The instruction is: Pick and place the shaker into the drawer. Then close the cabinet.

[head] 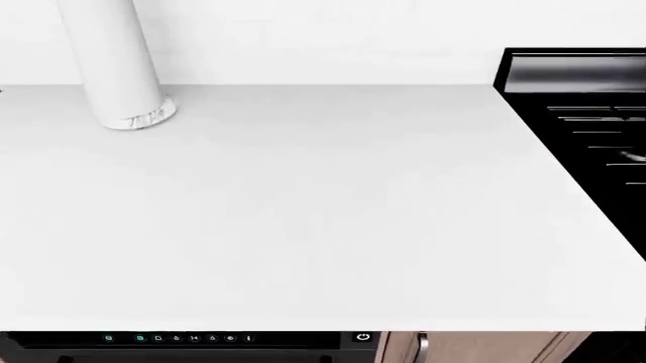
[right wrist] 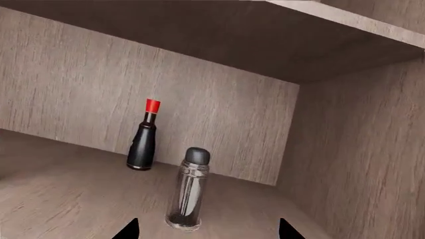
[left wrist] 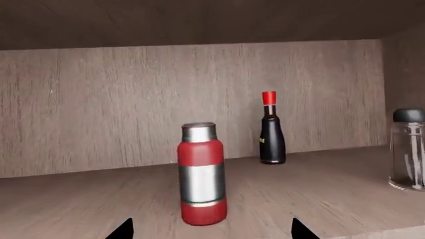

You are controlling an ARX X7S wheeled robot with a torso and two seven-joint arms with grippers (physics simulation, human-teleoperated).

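The shaker (left wrist: 202,174), a clear bottle with a grey domed top, stands upright on a wooden cabinet shelf (left wrist: 79,199). My left gripper (left wrist: 212,230) is open, its two dark fingertips (left wrist: 123,230) wide apart, with a red and silver bottle just beyond them, slightly off centre. My right gripper (right wrist: 207,230) is open too, in front of the shaker, which shows in the right wrist view. The drawer is out of view. Neither gripper shows in the head view.
A dark bottle with a red cap (left wrist: 271,130) stands near the shelf's back wall, also in the right wrist view (right wrist: 143,139). The clear bottle (left wrist: 407,149) is beside the cabinet's side wall (right wrist: 359,159). The head view shows a white counter (head: 302,212), a black stove (head: 595,113), a white post (head: 113,60).
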